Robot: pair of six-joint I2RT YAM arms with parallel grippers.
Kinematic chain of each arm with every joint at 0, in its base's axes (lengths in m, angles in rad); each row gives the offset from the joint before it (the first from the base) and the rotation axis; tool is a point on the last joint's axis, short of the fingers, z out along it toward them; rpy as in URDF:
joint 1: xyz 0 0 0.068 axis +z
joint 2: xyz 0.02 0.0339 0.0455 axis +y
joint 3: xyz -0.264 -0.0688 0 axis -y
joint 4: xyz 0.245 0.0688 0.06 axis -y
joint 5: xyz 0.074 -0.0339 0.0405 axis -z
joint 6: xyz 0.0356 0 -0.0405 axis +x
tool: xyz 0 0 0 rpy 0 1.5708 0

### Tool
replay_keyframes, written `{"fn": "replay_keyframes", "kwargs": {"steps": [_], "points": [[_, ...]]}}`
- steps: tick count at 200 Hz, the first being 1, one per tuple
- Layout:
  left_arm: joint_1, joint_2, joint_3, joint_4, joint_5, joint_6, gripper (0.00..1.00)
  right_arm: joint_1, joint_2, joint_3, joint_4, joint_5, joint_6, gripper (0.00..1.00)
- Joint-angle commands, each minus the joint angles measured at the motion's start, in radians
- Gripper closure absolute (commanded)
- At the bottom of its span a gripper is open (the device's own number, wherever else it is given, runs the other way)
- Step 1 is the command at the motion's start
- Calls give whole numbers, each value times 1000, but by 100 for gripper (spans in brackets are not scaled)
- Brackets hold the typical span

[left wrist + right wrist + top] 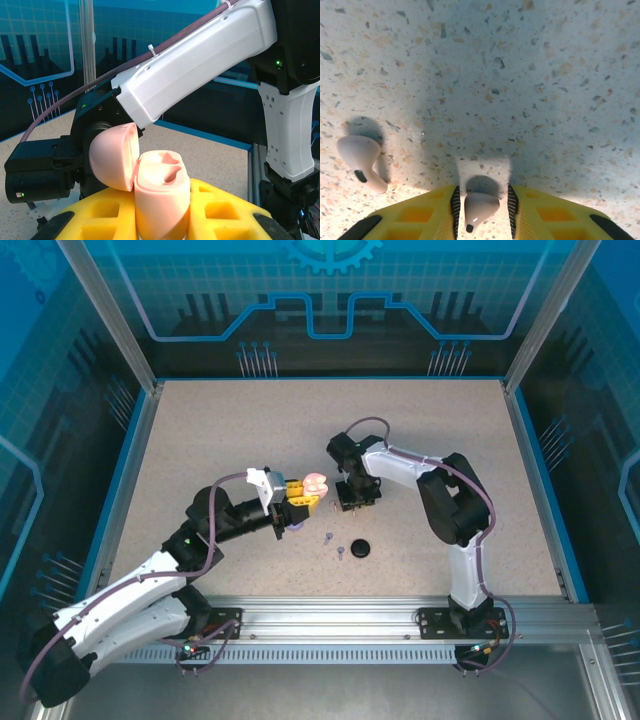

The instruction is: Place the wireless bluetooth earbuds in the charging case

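Your right gripper (482, 207) is open around one pink earbud (479, 209); another pink earbud (362, 156) lies to its left. Your left gripper (162, 220) clamps the open pink charging case (160, 192).

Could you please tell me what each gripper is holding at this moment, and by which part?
The left gripper holds the open pink case by its lower body. The right gripper holds nothing yet; it is open around a pink earbud.

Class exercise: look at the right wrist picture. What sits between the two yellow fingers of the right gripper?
A pale pink earbud sits between the right gripper's open fingers, its stem pointing down, in the right wrist view. A second pink earbud lies apart on the table.
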Motion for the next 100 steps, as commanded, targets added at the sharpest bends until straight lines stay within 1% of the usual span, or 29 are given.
{"fn": "replay_keyframes", "kwargs": {"steps": [1,69,100], "points": [[-5,-2,1,12,-13,27,95,14,28,22,-31,1,-10,67],[-6,-3,0,11,-16,27,95,19,43,4,-47,-15,-12,72],[-6,-4,-2,11,-17,26,95,19,27,-14,-40,-22,-10,77]]}}
